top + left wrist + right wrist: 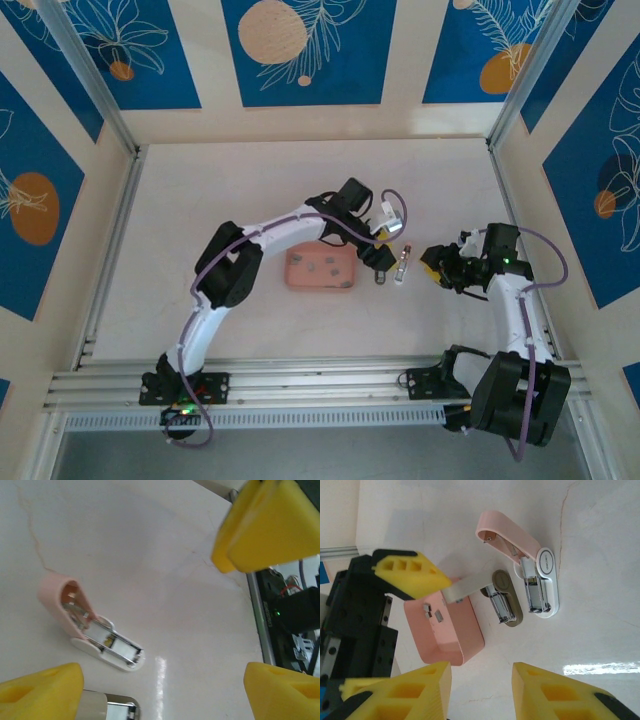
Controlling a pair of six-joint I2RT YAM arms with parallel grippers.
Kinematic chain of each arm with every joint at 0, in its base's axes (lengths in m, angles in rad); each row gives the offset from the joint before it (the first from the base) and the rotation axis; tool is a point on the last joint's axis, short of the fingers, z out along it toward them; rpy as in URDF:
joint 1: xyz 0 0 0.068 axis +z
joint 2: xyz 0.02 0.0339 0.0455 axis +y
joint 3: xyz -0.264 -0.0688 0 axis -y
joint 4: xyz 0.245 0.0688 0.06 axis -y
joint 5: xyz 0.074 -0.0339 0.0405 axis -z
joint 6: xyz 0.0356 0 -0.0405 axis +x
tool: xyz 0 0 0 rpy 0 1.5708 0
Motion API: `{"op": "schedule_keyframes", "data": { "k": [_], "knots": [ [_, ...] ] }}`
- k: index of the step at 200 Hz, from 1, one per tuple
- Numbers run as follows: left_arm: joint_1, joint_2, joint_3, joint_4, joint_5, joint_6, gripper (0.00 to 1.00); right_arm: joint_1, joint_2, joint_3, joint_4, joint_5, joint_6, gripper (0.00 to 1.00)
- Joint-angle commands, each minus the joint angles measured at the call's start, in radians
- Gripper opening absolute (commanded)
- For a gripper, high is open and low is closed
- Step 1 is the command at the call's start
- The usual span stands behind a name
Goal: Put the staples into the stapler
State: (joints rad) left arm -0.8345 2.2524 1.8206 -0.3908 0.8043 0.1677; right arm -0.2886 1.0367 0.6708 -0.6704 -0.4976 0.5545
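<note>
Staples (426, 609) — tiny grey metal strips — lie loose in the shallow pink plastic tray (470, 640), just left of the left gripper (160, 675). Its yellow fingers (42, 690) stand spread wide above the pale tabletop (150, 555), gripping nothing. Right of those fingers lies the pink-and-white stapler (520, 562), hinged open with its magazine exposed. Further right, the right gripper (481, 672) has its yellow fingers (570, 695) a little apart — empty, tips toward the stapler.
</note>
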Motion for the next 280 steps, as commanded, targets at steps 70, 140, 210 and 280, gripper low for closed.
{"op": "schedule_keyframes", "data": {
  "k": [70,140,210,280],
  "knots": [
    [-0.041,-0.145,-0.165,0.012,0.021,0.024,0.84,0.016,-0.012,-0.003,-0.014,-0.051,0.009,0.37],
    [-0.022,-0.404,-0.488,0.378,-0.247,-0.126,0.86,0.249,0.020,0.018,0.055,0.032,0.119,0.36],
    [0.006,-0.555,-0.722,0.510,-0.399,-0.178,0.87,0.422,0.231,0.064,0.148,0.118,0.176,0.30],
    [0.024,-0.557,-0.751,0.540,-0.394,-0.191,0.87,0.421,0.377,0.068,0.193,0.140,0.174,0.26]
  ]
}}
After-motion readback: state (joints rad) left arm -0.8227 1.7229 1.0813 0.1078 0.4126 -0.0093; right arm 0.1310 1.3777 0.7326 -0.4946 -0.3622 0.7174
